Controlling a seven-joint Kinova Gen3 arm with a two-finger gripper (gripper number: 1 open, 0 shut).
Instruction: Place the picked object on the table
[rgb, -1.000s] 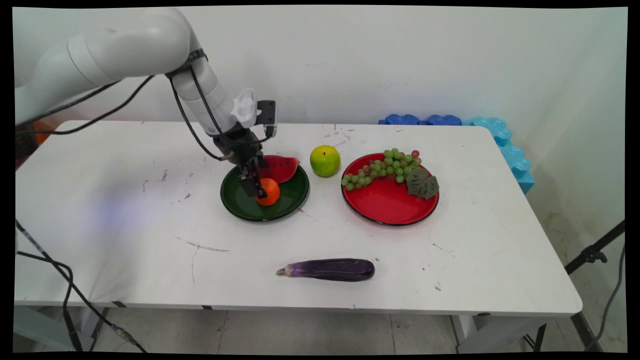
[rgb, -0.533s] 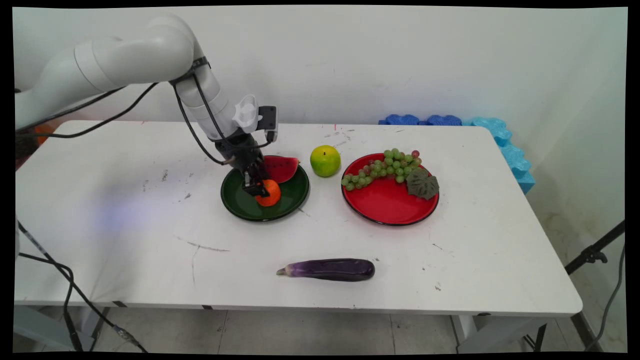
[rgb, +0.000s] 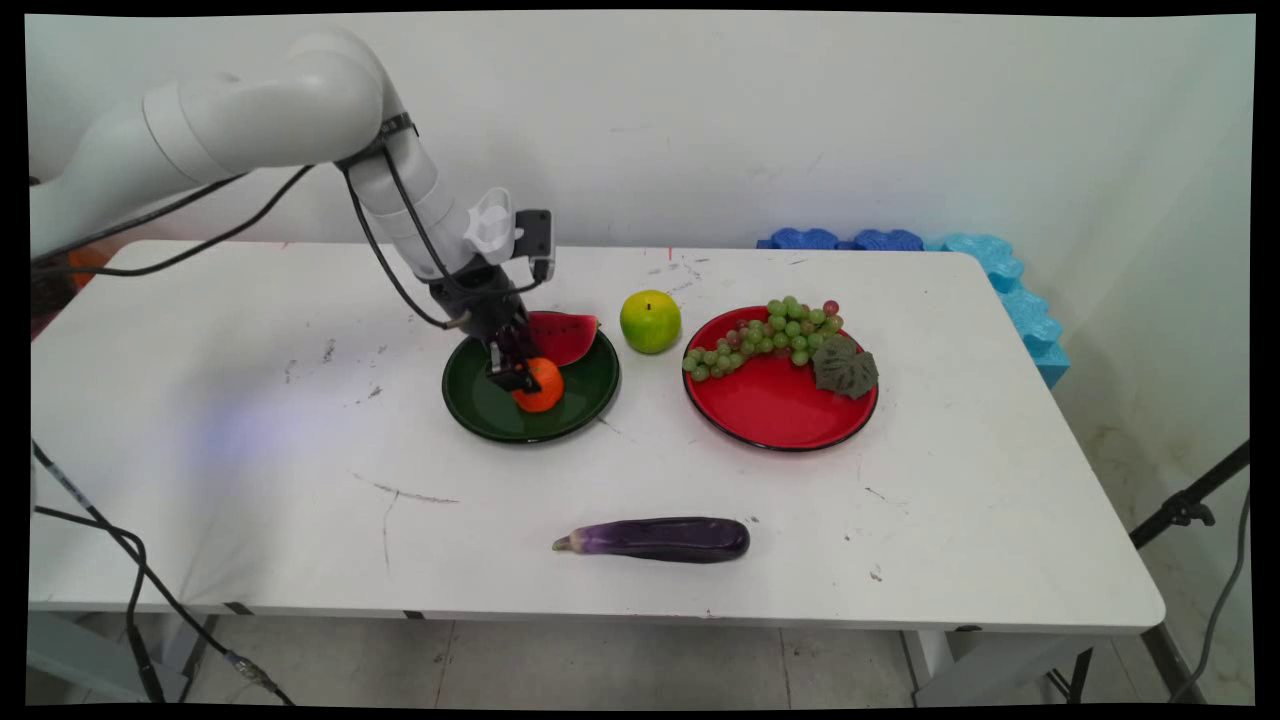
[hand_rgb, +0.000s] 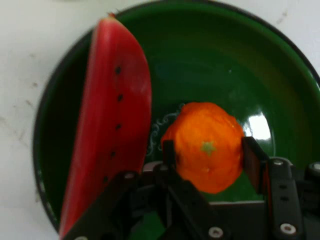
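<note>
End effector (hand_rgb: 207, 152) pinching orange (hand_rgb: 206, 146) both sides, over green plate (hand_rgb: 280, 80), watermelon slice (hand_rgb: 112, 120) beside

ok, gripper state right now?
Gripper: shut on the orange, one finger on each side of it, over the green plate beside the watermelon slice.

Was a white, rounded arm (rgb: 250, 110) trailing black cables (rgb: 375, 235), ending in a black gripper (hand_rgb: 207, 152) with silver screws.
</note>
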